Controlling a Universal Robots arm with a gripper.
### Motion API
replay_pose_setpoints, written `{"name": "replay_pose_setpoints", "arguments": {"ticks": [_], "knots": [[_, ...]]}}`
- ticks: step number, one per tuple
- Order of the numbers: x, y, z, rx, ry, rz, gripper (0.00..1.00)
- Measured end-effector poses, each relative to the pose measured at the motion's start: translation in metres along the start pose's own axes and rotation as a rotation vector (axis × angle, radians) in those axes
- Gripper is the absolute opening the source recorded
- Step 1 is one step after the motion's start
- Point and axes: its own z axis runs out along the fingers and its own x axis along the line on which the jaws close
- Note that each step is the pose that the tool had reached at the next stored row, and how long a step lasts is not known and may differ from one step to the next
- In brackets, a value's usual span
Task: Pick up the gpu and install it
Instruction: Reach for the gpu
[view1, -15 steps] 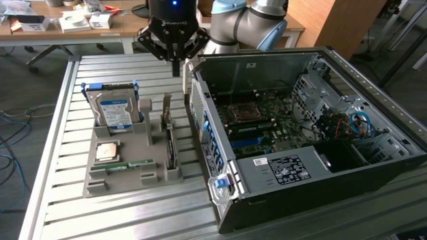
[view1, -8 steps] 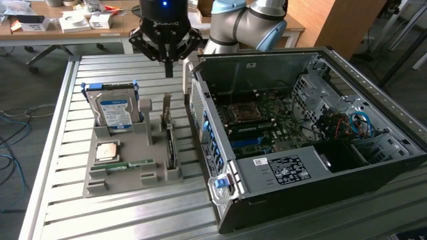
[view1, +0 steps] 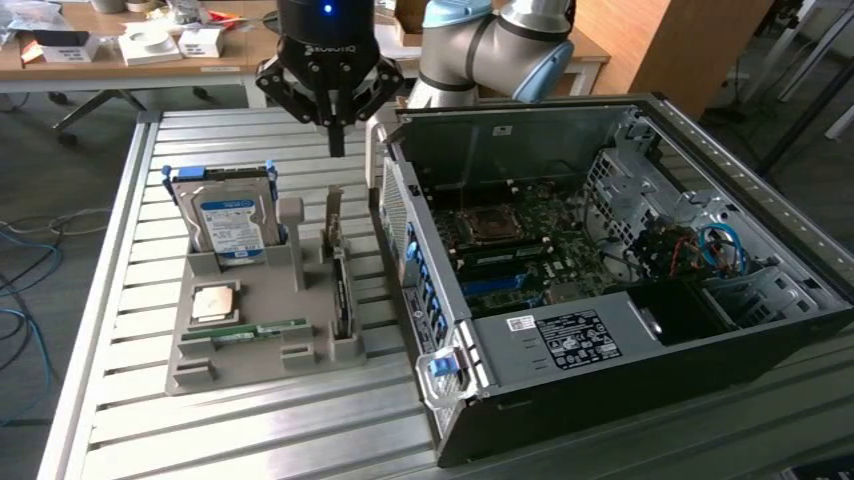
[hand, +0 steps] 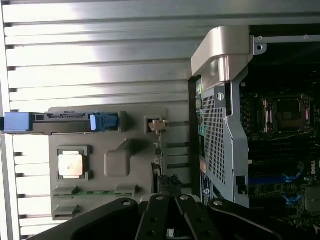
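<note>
gpu (view1: 340, 285) top clear, computer case (view1: 396, 215) wall just beside

gpu (view1: 340, 285) | thin dark card, tan-brown face | standing on edge | slotted in gray holder (view1: 254, 335)

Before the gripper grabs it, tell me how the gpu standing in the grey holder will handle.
The gpu looks like a thin, flat board, so it is probably stiff and light for its length. It stands on edge in a slot of the grey holder, so a sideways push would likely bind or tip it rather than slide it.
</note>
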Motion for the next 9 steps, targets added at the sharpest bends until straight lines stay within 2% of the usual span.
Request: {"name": "replay_pose_setpoints", "arguments": {"ticks": [9], "knots": [[0.006,-0.0193,-0.0009,0.0,0.0,0.0,0.11]]}}
